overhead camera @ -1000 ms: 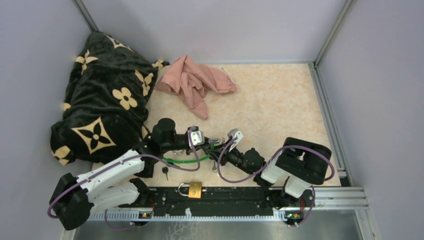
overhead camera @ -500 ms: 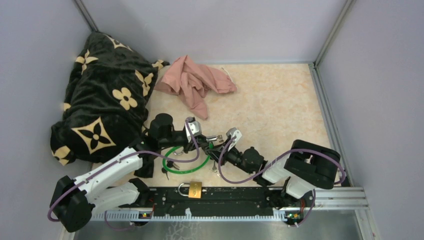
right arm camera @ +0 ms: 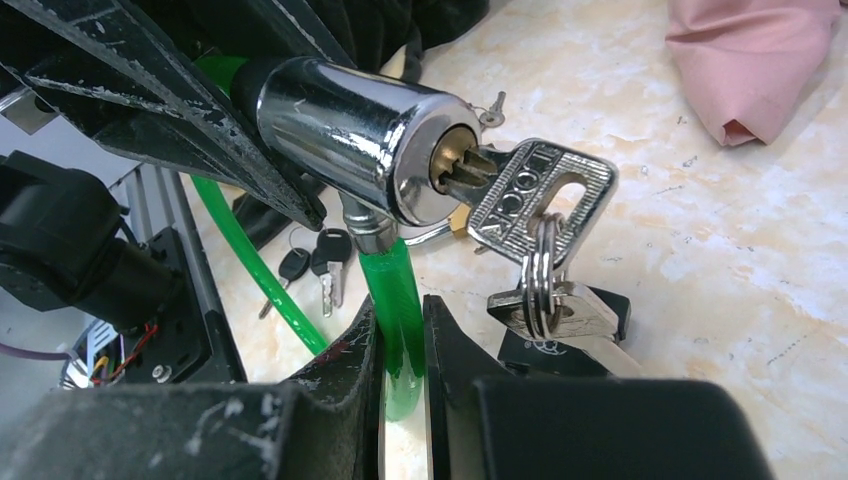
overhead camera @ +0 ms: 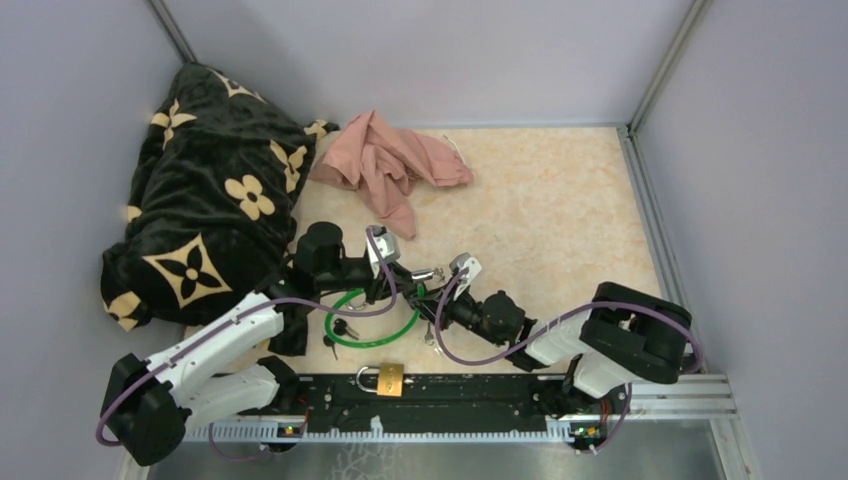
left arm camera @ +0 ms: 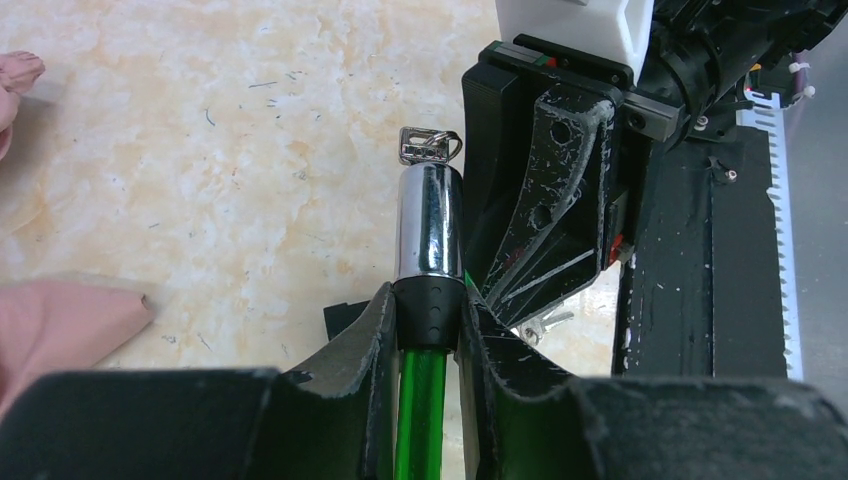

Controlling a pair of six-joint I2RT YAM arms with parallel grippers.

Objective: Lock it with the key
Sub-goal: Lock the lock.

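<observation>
Key (right arm camera: 540, 195) is sitting in the end face of the chrome lock barrel (right arm camera: 345, 125), near the middle of the top view, over the desk (overhead camera: 560, 200). Left pincer (left arm camera: 428, 306) is pinching the barrel's black collar, with the barrel's axis pointing straight away from it. Right pincer (right arm camera: 400, 322) is squeezing the green cable (right arm camera: 385, 270) just below the key, and is apparently the nearer one.

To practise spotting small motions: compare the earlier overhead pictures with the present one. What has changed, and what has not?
The left hand moved farther out and leftward, uncovering more of the green cable lock; the right hand followed, its elbow swinging out rightward. Nothing visibly grasped or released. The brass padlock, loose keys, pink cloth and black blanket stayed put.
</observation>
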